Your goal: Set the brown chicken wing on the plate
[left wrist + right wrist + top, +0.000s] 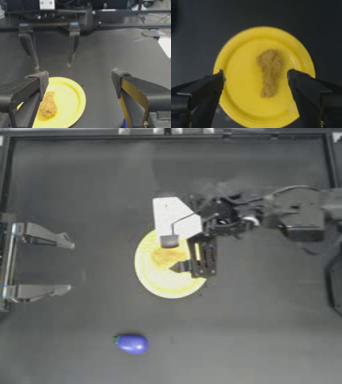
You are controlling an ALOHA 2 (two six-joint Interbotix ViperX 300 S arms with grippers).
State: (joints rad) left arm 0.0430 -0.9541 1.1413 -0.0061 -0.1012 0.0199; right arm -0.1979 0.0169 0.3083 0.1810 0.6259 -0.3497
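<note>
Looking down from the top cam: right gripper (175,253) hangs over the yellow plate (160,283) mid-table, arm reaching in from the right w/ a white panel riding on it. Brown chicken wing (165,258) shows as an orange patch on the plate's upper half, partly under the gripper. Left gripper (67,265) sits parked at the left edge, jaws spread, well apart from the plate. Blue rounded object w/ green tip (131,344) lies alone nearer the front, away from everything

Left wrist cam: wing (47,106) rests on the plate (71,96), in the near foreground, nothing gripping it

Right wrist cam: jaws stand wide open, empty, one each side of the wing (270,72), which lies flat inside the plate (237,75) rim, long axis running straight out along the gripper's line of sight. Wing sits between the fingers but clear of both – looks released, so task reads as done; right arm is nearer and prob just needs to lift away
</note>
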